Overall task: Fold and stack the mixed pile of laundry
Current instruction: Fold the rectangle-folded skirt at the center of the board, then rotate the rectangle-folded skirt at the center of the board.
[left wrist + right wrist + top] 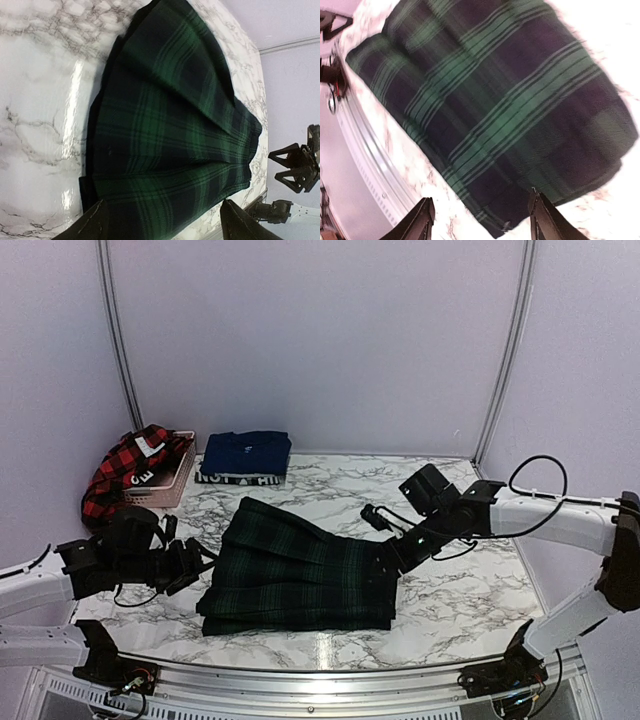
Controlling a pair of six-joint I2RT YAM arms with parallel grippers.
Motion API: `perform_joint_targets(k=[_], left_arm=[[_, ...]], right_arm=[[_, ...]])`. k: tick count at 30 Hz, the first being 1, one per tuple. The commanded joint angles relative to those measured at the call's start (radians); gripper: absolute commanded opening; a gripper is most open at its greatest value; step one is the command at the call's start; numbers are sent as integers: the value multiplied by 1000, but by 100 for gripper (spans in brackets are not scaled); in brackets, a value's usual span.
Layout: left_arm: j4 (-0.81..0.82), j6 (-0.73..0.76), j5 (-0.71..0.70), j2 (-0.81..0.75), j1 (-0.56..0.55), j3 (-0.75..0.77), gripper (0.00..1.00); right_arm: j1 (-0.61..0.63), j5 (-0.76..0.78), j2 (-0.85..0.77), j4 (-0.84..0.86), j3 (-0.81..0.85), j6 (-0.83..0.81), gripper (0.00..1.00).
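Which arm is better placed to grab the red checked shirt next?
Likely left: the left gripper sits near the pink basket holding the red checked shirt; the right gripper is beyond the plaid skirt.

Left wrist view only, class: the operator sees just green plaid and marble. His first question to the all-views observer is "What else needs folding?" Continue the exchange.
Observer: A red checked shirt, draped over the pink basket at back left.
Operator: Anything already folded?
Observer: Yes, a navy piece lies folded just right of the basket.
Operator: Is the right gripper holding the plaid?
Observer: No. Its wrist view shows it open, with the plaid's corner between the fingers.
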Motion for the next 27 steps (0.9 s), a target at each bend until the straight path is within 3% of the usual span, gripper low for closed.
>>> perform_joint_targets(k=[1, 6, 10, 16, 20, 25, 27], left_arm=[[-108, 155, -33, 52, 4, 108, 81], [-112, 249, 2, 215, -58, 188, 81], [-115, 282, 24, 381, -106, 202, 78], [-132, 233, -61, 540, -127, 165, 60], [-175, 262, -190, 658, -110, 244, 52], [-194, 354, -252, 836, -17, 406, 53], [-223, 407, -290, 881, 22, 489, 61]], right_arm=[[-102, 6, -6, -68, -2, 63, 59], [-124, -4, 20, -23, -73, 128, 57], [-111, -83, 57, 73, -154, 167, 50], [1, -105, 141, 155, -240, 210, 45], [48, -129, 157, 198, -304, 244, 41], [102, -261, 99, 196, -284, 216, 40], [109, -327, 67, 168, -227, 191, 41]])
